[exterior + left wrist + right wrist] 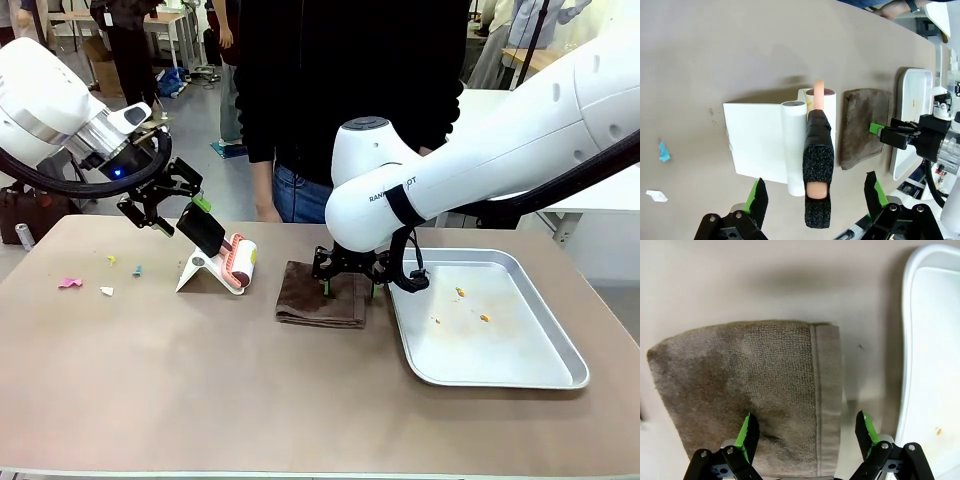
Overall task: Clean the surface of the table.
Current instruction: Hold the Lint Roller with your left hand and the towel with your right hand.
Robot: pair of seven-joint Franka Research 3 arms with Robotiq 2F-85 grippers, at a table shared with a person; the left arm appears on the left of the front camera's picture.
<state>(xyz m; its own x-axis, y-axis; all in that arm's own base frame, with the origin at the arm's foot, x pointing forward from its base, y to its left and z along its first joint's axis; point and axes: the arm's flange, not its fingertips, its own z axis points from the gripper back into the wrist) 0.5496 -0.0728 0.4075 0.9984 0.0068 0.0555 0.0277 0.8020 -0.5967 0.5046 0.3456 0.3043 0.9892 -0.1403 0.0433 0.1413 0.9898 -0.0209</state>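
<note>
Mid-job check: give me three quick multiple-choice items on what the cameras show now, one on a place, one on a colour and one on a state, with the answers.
1. Where does the cloth lie?
A) on the table, beside the tray
B) inside the tray
C) on the roller stand

2. What colour is the cloth?
A) white
B) blue
C) brown

3. How is the right end effector?
A) shut on the cloth
B) open over the cloth
C) open over the tray

Answers:
1 A: the front view shows it folded flat on the tabletop, next to the tray's rim.
2 C: it is brown in the front and both wrist views.
3 B: in the right wrist view its fingers stand wide apart, with the cloth beneath them.
</note>
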